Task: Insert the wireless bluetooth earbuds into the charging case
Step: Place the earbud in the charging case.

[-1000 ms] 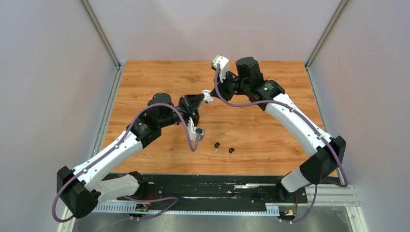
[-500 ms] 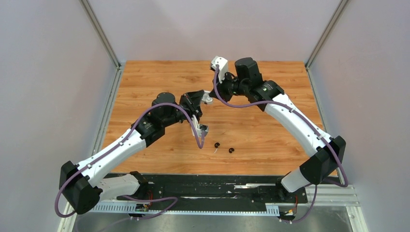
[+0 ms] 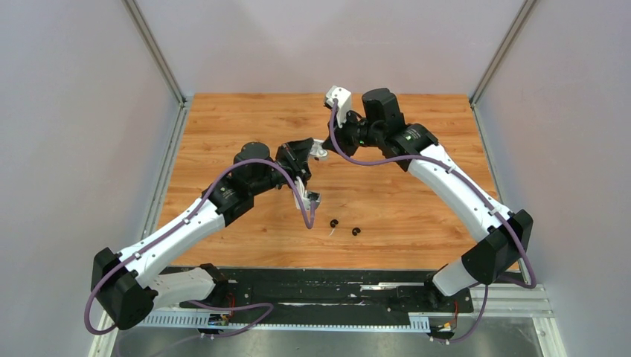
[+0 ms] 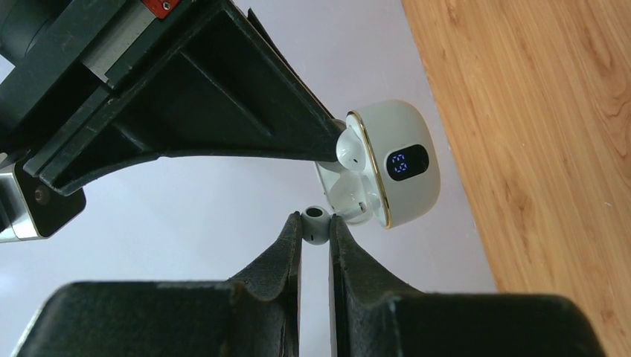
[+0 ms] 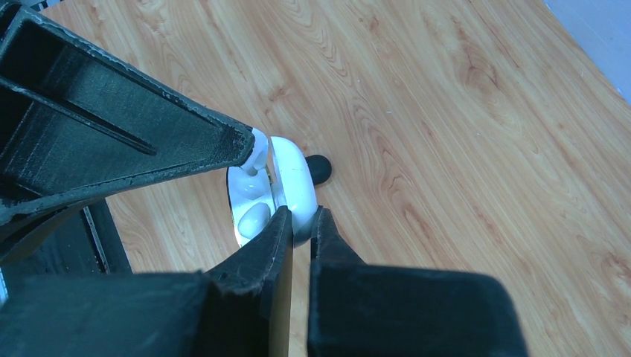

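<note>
Two black buds (image 3: 333,222) (image 3: 356,230): loose on tabletop, toward near edge;
Left gripper (image 4: 316,229): pinching white bud (image 4: 315,217); moved in, now paused at case mouth;
Right gripper (image 5: 298,221): clamped on open case (image 4: 405,160), above tabletop middle;
Next: seat bud

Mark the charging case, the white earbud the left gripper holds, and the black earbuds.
charging case (image 4: 398,130), left wrist view, on its rounded outer shell.
white earbud (image 4: 315,225), left wrist view, on its rounded head.
black earbuds (image 3: 333,222), top view, on the left one of the pair.
</note>
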